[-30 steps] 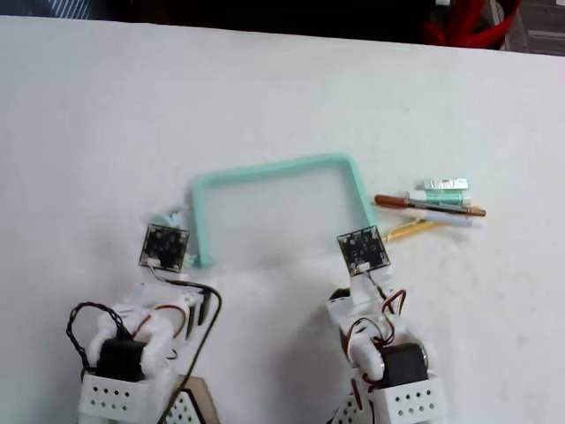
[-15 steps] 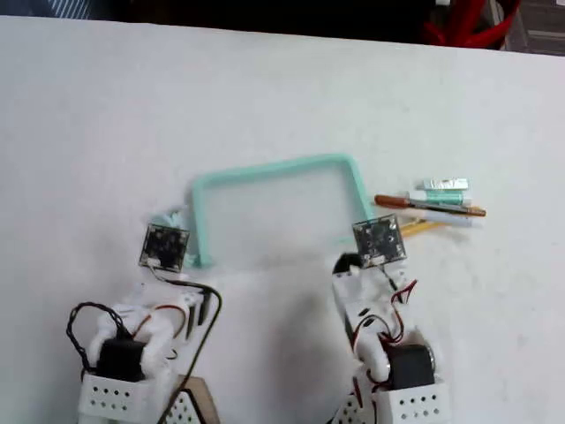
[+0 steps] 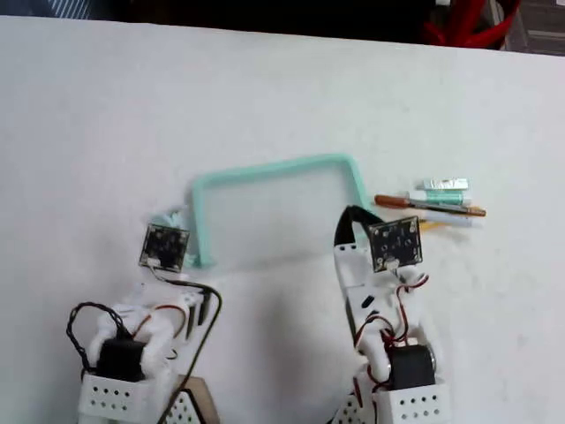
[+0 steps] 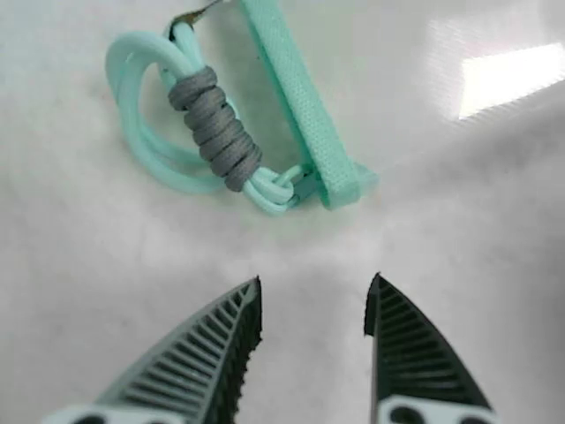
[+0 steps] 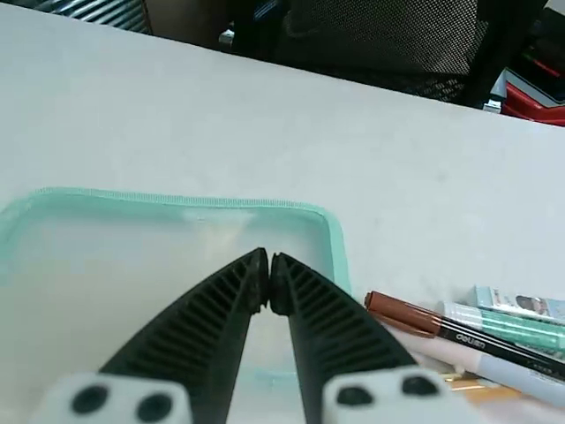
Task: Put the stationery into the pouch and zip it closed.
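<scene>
I seem to be running this from afar in an office or a small robotics lab, not a home. The arms stand on a plain white table [image 3: 106,106]. At the lower edge of the high view, their perforated white bases [image 3: 115,397] and bare looping wires [image 3: 72,329] look bench-built. Beyond the table's far edge, at the top centre of the right wrist view, I see a black mesh-backed office chair [image 5: 388,35]. At that view's upper right sits something red [image 5: 540,66] that I cannot identify. Pens [image 3: 428,208] lie on the table at centre right.
</scene>
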